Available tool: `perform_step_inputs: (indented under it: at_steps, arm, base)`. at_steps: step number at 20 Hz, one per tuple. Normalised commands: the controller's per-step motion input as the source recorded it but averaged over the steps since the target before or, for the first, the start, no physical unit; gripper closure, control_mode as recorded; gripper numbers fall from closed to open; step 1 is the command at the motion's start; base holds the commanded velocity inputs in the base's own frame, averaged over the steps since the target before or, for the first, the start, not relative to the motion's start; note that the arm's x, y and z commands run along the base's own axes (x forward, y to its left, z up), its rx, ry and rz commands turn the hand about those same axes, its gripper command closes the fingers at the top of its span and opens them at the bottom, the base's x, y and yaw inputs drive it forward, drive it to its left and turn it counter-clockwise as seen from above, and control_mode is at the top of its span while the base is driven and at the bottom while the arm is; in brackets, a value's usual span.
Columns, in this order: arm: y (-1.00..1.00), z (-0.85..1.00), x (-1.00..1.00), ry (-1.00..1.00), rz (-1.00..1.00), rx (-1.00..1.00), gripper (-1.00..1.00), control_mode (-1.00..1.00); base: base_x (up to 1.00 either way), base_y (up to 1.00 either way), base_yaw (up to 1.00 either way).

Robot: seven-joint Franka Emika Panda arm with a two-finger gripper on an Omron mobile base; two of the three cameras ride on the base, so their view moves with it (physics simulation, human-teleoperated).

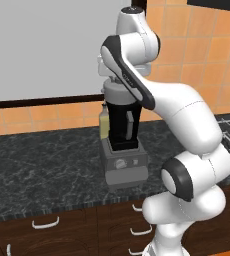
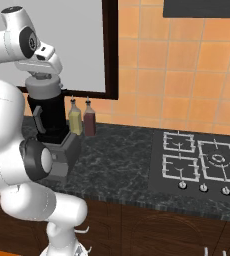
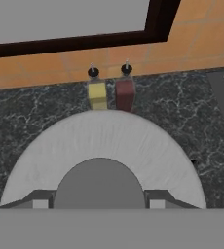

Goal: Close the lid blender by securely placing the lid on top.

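Two bottles, a yellow bottle (image 3: 97,94) and a red bottle (image 3: 125,92), are standing close behind the blender (image 2: 52,135) at frame centre-left. Bare counter (image 2: 119,157) is lying open rightward, toward the stove (image 2: 202,162).

Yellow bottle (image 3: 97,95) beside dark-red bottle (image 3: 125,93)

Franka Panda arm (image 1: 187,120): glossy white rounded shells, dark grey joint bands, black circular joint caps, bulbous segments.

This is a home kitchen. A dark marble-look counter (image 2: 122,155) runs under orange wall tiles (image 2: 187,70), with a gas hob (image 2: 202,162) set into it, wooden drawers (image 1: 52,225) below, and a blender (image 1: 122,145) beside two bottles (image 2: 82,117).
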Motion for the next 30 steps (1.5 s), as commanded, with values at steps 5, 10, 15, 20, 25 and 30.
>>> perform_step_inputs:
  at_steps: [5, 10, 15, 20, 25, 30]
  arm:
    - [-0.05, 0.01, -0.08, 0.02, 0.00, 0.00, 1.00, -1.00]
    - [-0.12, 0.19, -0.22, 0.02, 0.00, 0.00, 1.00, -1.00]
    - [-0.09, 0.16, -0.20, 0.03, 0.00, 0.00, 1.00, -1.00]
    - [-0.06, 0.10, -0.09, 0.03, 0.00, 0.00, 1.00, -1.00]
    - [-0.03, 0.00, 0.05, 0.01, -0.01, -0.02, 1.00, -1.00]
    - [0.00, -0.01, 0.23, 0.00, -0.02, -0.02, 1.00, -1.00]
  base:
    - [0.00, 0.00, 0.00]
    - [0.00, 0.00, 0.00]
    - [0.00, 0.00, 0.00]
    - [0.00, 0.00, 0.00]
    - [0.00, 0.00, 0.00]
    - [0.00, 0.00, 0.00]
